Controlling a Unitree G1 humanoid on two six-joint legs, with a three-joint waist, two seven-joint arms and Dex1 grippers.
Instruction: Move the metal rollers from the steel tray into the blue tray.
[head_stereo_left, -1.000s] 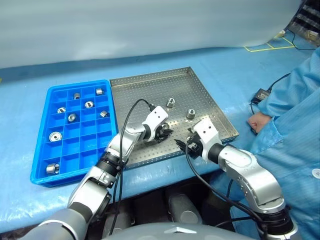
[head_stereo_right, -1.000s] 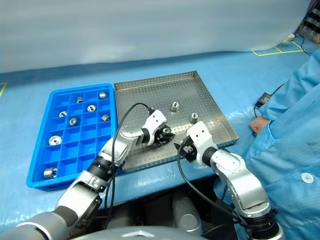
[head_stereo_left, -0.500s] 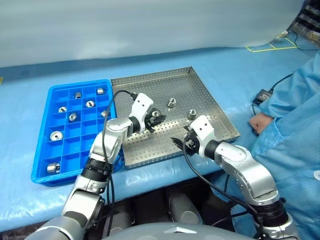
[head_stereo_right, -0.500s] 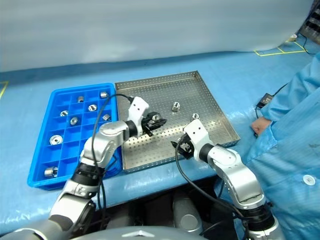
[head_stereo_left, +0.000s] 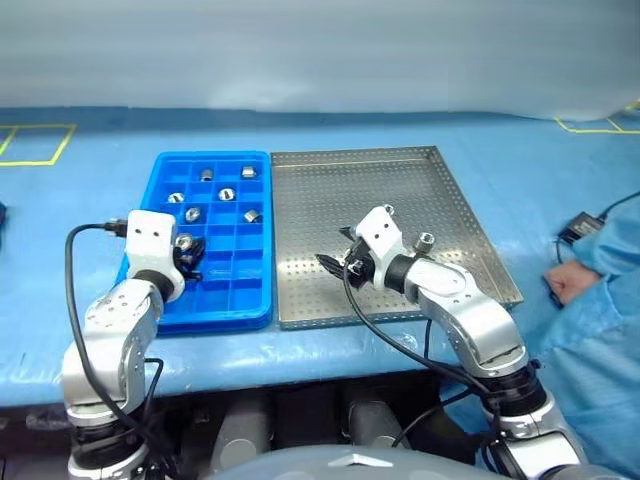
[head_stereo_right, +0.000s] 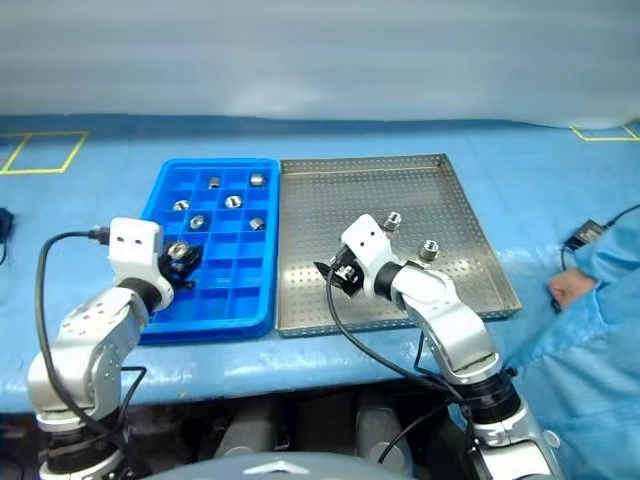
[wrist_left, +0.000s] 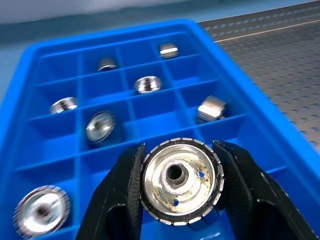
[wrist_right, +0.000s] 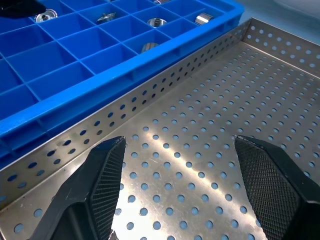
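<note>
Blue-covered bench: left gripper (wrist_left: 177, 187) pinches a ribbed silver metal roller (wrist_left: 180, 180) above the bright blue compartmented plastic tray (head_stereo_left: 255, 310); right gripper (wrist_right: 180, 195), fingers spread wide, hovers over the silvery perforated steel tray (head_stereo_left: 460, 215) with two rollers (head_stereo_right: 428, 249).

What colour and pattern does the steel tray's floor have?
Silvery metal, dotted all over with small round holes; the steel tray shows this best in the right wrist view.

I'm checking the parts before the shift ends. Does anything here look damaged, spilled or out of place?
Nothing is spilled or askew. One oddity: the roller held in the left hand over the blue tray has brownish, rust-like staining on its face, unlike the clean ones already in compartments. Two rollers remain on the steel tray.
</note>
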